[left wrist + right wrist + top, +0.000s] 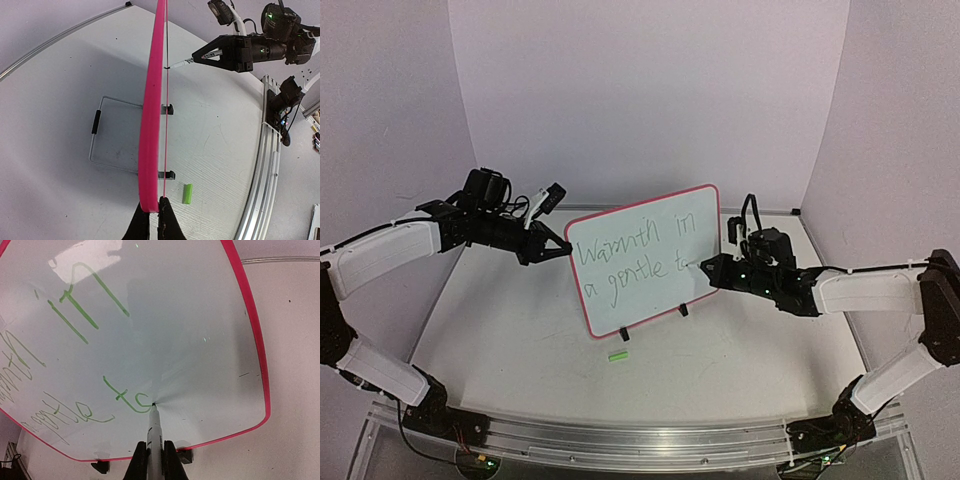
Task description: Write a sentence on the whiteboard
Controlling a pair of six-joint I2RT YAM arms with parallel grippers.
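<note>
Pink-red plastic rims the board (650, 305), which stands upright on two black feet (623, 334) at the middle of your table (520, 350), its white face turned toward the near edge. Your left gripper (563, 247) is clamped on the board's left rim. From the left wrist you see the board edge-on, with the two dark fingers (167, 225) pinching the frame between them.

Your right gripper (712, 270) reaches in from the right, closed around a white marker (154, 427) that sits between its fingers and points at the face. The marker's tip touches the board low on its right half.

The sentence (630, 262), in thin green script, runs in two lines. You can read "Warmth in" above and "a gentle" below, followed by a "t" and a round letter, and the tip rests at the end of that letter.

A small green cap (617, 355) lies on the table just near of the board, between the feet and the arms' bases, touching nothing. On the board's far side a wire frame (95, 121) with a black grip lies flat on the table, visible only from the left wrist.
</note>
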